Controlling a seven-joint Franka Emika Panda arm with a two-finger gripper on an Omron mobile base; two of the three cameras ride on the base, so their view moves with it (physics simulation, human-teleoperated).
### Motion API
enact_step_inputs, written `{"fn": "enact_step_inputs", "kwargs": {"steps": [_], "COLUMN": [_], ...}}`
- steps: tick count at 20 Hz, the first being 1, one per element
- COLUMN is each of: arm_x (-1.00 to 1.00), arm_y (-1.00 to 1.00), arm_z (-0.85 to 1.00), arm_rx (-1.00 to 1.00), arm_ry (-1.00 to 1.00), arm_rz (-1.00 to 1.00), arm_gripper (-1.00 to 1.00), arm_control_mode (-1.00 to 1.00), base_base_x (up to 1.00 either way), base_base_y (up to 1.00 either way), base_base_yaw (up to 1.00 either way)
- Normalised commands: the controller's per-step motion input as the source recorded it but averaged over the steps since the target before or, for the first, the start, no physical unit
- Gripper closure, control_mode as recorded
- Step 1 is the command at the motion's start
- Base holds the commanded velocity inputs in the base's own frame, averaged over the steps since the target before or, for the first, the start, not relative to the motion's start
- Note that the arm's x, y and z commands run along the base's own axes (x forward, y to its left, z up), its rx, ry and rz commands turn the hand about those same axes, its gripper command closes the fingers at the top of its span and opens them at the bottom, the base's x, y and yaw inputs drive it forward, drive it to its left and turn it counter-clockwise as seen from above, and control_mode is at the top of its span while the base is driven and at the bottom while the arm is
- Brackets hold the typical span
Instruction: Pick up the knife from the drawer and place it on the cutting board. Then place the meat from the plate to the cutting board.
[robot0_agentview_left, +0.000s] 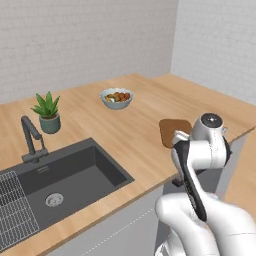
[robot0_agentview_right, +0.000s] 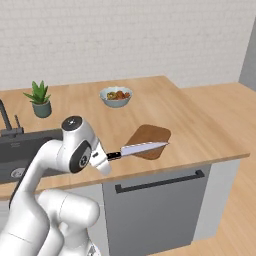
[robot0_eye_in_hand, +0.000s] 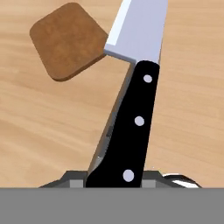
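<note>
My gripper (robot0_agentview_right: 105, 159) is shut on the black handle of the knife (robot0_agentview_right: 141, 148). It holds the knife level above the counter's front edge. The pale blade points right, and its tip reaches across to the right edge of the cutting board (robot0_agentview_right: 150, 137). In the hand view the knife (robot0_eye_in_hand: 133, 127) runs up from my gripper (robot0_eye_in_hand: 116, 177), and the brown cutting board (robot0_eye_in_hand: 65, 41) lies at the upper left of the blade. From the left base view my arm hides part of the cutting board (robot0_agentview_left: 171, 129). The drawer, the meat and the plate are out of view.
A grey-blue bowl of fruit (robot0_agentview_right: 116, 95) stands behind the board. A potted plant (robot0_agentview_right: 40, 100) and a dark sink (robot0_agentview_left: 65, 177) with a faucet (robot0_agentview_left: 31, 137) are to the left. Below the counter is a grey front with a bar handle (robot0_agentview_right: 160, 182).
</note>
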Motion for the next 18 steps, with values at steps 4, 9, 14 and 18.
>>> {"fn": "enact_step_inputs", "kwargs": {"steps": [4, 9, 14, 18], "arm_x": [0.92, 0.88, 0.75, 0.59], "arm_y": [-0.03, 0.0, -0.18, -0.32], "arm_z": [-0.19, -0.06, 0.0, 0.0], "arm_rx": [0.0, 0.0, 0.0, 0.0], "arm_ry": [0.08, 0.13, 0.18, 0.16], "arm_rz": [0.2, 0.23, 0.17, 0.07], "arm_gripper": [1.0, 1.0, 1.0, 1.0], "arm_control_mode": [-1.0, -1.0, -1.0, -1.0], "base_base_x": [0.0, 0.0, 0.0, 0.0], "base_base_y": [0.0, 0.0, 0.0, 0.0], "base_base_yaw": [0.0, 0.0, 0.0, 0.0]}}
